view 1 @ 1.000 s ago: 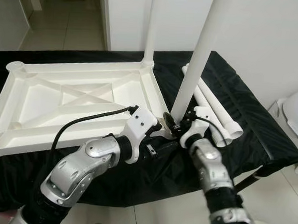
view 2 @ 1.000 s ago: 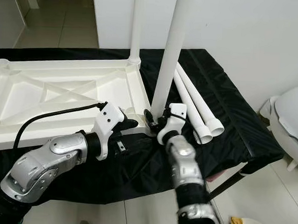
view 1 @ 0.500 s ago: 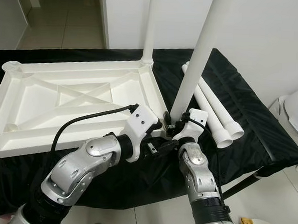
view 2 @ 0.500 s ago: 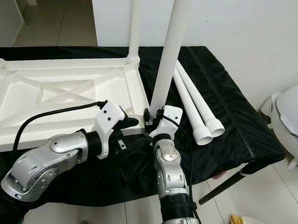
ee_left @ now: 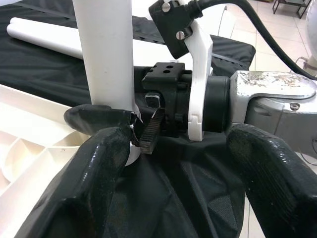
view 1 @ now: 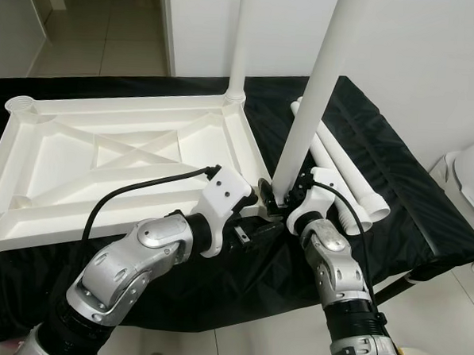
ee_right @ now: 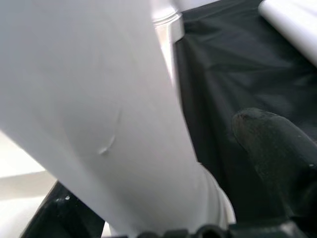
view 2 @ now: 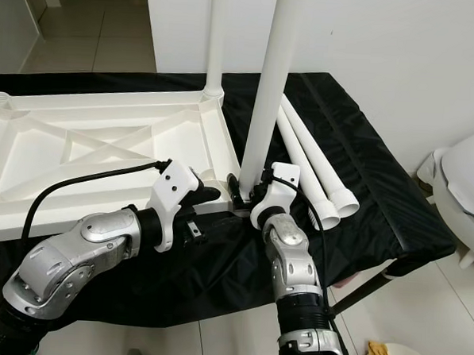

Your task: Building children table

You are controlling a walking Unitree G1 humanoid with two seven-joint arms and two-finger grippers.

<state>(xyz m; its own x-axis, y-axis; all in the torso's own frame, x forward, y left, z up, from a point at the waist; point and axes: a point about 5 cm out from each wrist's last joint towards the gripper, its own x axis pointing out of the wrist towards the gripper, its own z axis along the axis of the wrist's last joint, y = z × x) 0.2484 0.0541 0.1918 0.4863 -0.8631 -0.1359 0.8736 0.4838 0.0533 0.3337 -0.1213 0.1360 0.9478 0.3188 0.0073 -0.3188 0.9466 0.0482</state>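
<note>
Left wrist view shows the left gripper spread open beside the upright leg, which stands at the near right corner of the upturned tabletop. Right gripper is open around that leg's base.

My arms are jointed silver shells with black collars between the segments. My left end effector sits behind a white angular wrist housing, and a black cable loops from that housing back along the forearm. My right end effector carries the same white bracket, fixed with small screws to a black block. My fingers are long, black and matte, finely textured.
</note>
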